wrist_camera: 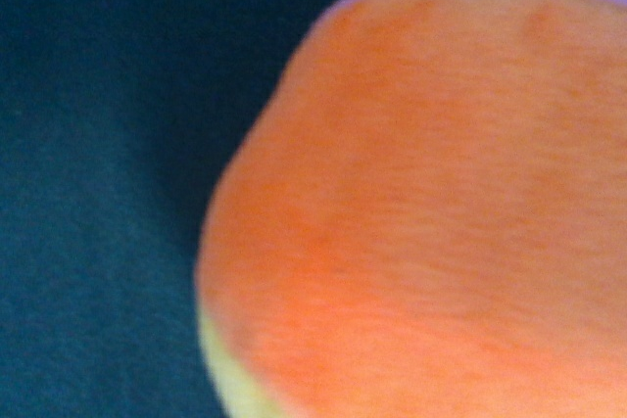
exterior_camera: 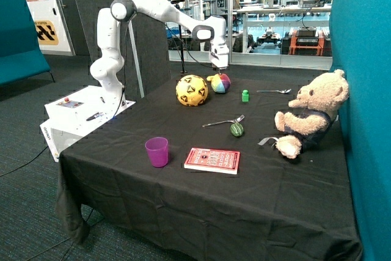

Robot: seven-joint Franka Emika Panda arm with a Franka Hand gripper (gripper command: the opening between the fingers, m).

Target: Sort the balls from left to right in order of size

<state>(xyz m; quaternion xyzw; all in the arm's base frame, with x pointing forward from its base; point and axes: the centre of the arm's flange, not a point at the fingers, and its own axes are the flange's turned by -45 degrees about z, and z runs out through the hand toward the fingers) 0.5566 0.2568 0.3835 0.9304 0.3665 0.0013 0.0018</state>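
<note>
The multicoloured ball sits at the far side of the black table, just beside the large yellow ball with black triangles, and it fills the wrist view as an orange panel with a purple edge. The gripper is right down on top of it, though whether it grips the ball cannot be told. A small green cube stands near, with a spoon beyond it and a teddy bear at the table's edge.

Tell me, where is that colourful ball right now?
In the outside view the multicoloured ball sits at the table's far edge, directly under the gripper, between the large yellow ball and the small green cube.
</note>
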